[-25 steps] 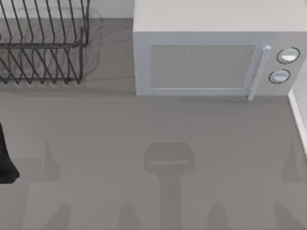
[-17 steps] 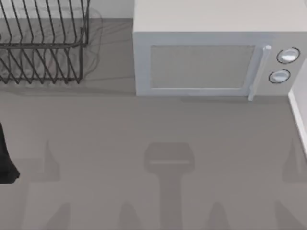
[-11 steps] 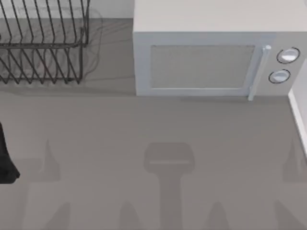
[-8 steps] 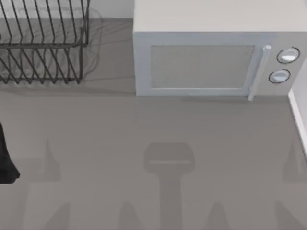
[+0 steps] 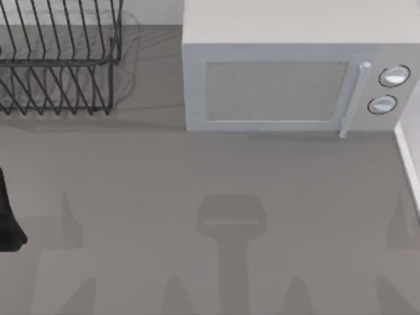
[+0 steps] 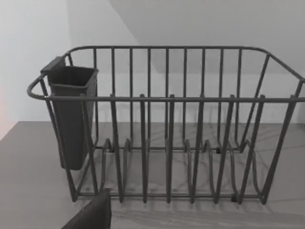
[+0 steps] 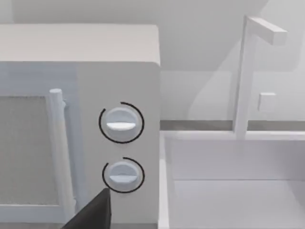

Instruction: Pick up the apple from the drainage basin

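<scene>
The apple is out of view. A dark wire dish rack (image 5: 59, 65) with a dark cup holder (image 6: 71, 114) on one end stands at the table's back left, and its slots hold nothing. A white sink (image 7: 228, 191) lies at the far right edge (image 5: 408, 157). I cannot tell which of the two is the drainage basin. Part of my left arm (image 5: 8, 216) shows at the left edge. One dark finger (image 6: 93, 214) of my left gripper points at the rack. One dark finger (image 7: 93, 214) of my right gripper points at the microwave's knobs.
A white microwave (image 5: 289, 72) with its door shut, a handle (image 5: 351, 98) and two knobs (image 5: 392, 76) stands at the back, right of the rack. A white tap (image 7: 248, 71) rises behind the sink. The grey tabletop (image 5: 210, 184) stretches in front.
</scene>
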Available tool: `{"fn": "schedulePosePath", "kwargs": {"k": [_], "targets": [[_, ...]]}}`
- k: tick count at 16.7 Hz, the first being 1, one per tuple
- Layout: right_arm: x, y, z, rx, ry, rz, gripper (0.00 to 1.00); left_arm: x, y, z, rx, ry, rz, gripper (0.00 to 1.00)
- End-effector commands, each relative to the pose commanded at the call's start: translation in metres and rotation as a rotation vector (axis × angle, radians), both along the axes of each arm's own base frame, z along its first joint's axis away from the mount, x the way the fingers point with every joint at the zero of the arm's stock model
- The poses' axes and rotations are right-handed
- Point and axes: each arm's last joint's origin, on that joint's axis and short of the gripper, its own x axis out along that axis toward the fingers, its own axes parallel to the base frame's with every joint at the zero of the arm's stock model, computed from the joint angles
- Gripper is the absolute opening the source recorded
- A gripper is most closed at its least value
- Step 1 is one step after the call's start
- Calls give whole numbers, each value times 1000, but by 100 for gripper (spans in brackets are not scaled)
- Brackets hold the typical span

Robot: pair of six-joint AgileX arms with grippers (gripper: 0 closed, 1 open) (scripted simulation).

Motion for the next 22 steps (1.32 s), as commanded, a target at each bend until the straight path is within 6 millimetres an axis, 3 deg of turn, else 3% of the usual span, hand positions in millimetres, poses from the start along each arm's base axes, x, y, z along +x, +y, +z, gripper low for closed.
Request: {"fn": "schedulePosePath", "kwargs": {"k": [3,7,10,14,17,22], "targets": [[2,-2,16,-17,66,-18,100,0,0,0,0,0,0,100],[17,-8,52,-55,262,-58,100,0,0,0,0,0,0,100],[47,-17,81,-82,471,-86,100,0,0,0,0,0,0,100],[111,-39,101,-96,791,-104,100,0,0,0,0,0,0,100],[167,-63,93,-85,1034,-96,100,0,0,0,0,0,0,100],[240,-106,44,-37,1371,-53,100,0,0,0,0,0,0,100]]}}
